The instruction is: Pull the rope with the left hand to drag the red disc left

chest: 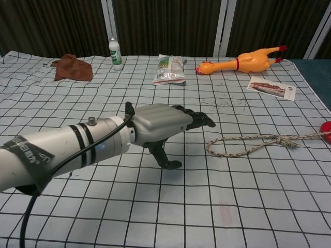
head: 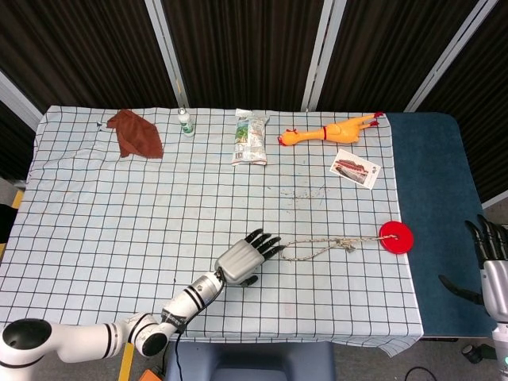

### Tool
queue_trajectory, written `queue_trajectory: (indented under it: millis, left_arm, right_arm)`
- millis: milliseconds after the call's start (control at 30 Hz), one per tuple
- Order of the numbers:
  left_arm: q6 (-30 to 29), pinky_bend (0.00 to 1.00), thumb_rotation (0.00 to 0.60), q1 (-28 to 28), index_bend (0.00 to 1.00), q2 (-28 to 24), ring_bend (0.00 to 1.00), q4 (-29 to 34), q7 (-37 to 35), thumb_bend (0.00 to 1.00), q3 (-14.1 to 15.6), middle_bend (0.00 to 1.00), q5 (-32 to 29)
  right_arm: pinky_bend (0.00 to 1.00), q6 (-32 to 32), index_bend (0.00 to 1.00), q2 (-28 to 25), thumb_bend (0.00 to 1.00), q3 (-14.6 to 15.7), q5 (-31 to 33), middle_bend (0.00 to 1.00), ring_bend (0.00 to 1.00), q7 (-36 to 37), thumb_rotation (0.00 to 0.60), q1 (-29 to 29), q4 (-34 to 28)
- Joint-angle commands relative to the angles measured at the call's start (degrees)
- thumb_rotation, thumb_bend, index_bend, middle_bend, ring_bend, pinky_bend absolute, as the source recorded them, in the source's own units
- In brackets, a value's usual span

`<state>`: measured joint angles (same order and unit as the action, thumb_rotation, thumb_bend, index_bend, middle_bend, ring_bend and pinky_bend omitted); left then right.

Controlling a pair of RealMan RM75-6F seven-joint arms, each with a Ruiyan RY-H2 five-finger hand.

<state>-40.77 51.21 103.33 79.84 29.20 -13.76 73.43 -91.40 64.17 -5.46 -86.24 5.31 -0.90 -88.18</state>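
Left hand (head: pixel 242 259) over the cloth (head: pixel 119 206), fingers spread, grasping nothing, tips just short of the rope's (head: pixel 317 247) loop end. Rope runs right through a knot to the red disc (head: pixel 396 236), which sits at the cloth's right edge. Right hand (head: pixel 494 266) off the table's right side, fingers apart, holding nothing.

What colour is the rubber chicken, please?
The rubber chicken is orange-yellow with red feet, clearest in the chest view.
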Motion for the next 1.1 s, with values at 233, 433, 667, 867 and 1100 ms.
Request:
queue_trajectory:
  millis: [233, 433, 667, 867, 1100]
  left_arm:
    - [1.6, 0.0, 0.6, 4.1, 0.01, 3.8, 0.0, -6.2, 3.3, 0.35, 1.0, 0.0, -5.4]
    - [2.2, 0.0, 0.6, 5.9, 0.02, 5.7, 0.0, -9.2, 2.9, 0.35, 1.4, 0.0, -7.2]
    - [2.4, 0.0, 0.6, 7.7, 0.12, 6.2, 0.0, -10.7, 3.6, 0.38, 2.4, 0.0, -8.0]
    - [3.1, 0.0, 0.6, 9.3, 0.21, 5.3, 0.0, -10.2, 4.5, 0.38, 3.0, 0.0, -8.7]
    - [3.4, 0.0, 0.6, 11.3, 0.25, 4.4, 0.0, -9.2, 7.0, 0.39, 3.3, 0.0, -10.9]
  right_arm:
    - [0.0, 0.3, 0.0, 0.4, 0.25, -0.3, 1.2, 0.0, 0.0, 2.4, 0.6, 0.4, 2.1]
    - [0.0, 0.5, 0.0, 0.6, 0.25, -0.4, 1.3, 0.0, 0.0, 3.3, 0.6, 0.5, 2.9]
    - [0.0, 1.0, 0.0, 0.8, 0.25, -0.6, 2.1, 0.0, 0.0, 4.5, 0.6, 0.6, 4.2]
    - [0.0, 1.4, 0.0, 1.3, 0.25, -0.6, 2.3, 0.0, 0.0, 5.0, 0.6, 0.6, 5.0]
    - [0.0, 1.5, 0.0, 1.6, 0.25, -0.8, 2.4, 0.0, 0.0, 5.0, 0.6, 0.5, 5.2]
